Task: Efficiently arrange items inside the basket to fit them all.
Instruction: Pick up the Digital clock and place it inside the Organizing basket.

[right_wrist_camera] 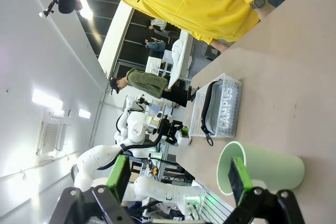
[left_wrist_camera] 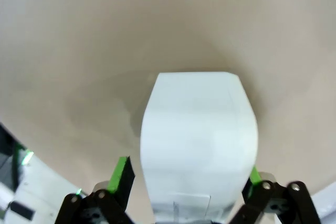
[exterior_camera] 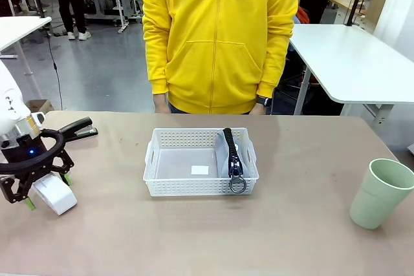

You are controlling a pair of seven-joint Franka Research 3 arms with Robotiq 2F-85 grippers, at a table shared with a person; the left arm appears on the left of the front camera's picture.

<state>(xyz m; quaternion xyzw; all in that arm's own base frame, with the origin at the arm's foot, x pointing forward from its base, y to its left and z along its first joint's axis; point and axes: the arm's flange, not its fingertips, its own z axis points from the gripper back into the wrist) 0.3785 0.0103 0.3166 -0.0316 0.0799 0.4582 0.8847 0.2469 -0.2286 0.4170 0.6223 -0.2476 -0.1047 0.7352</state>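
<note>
Basket [exterior_camera: 200, 163], where is it?
Middle of the surface [exterior_camera: 304, 237], grey pouch [exterior_camera: 233, 156] upright along its right wall.
And the claws?
Left claw [exterior_camera: 46, 191] spread around the white box [exterior_camera: 58, 200]; right claw [right_wrist_camera: 178, 179] spread, facing the green cup [right_wrist_camera: 268, 169].

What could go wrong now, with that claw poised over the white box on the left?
The left gripper has its open fingers either side of the white box; if they close off-centre, the smooth box might slip out. The stapler lies close to that gripper, so a lift or swing could knock it. In the basket, the pouch stands on edge by the right wall; a dropped box might topple it.
</note>
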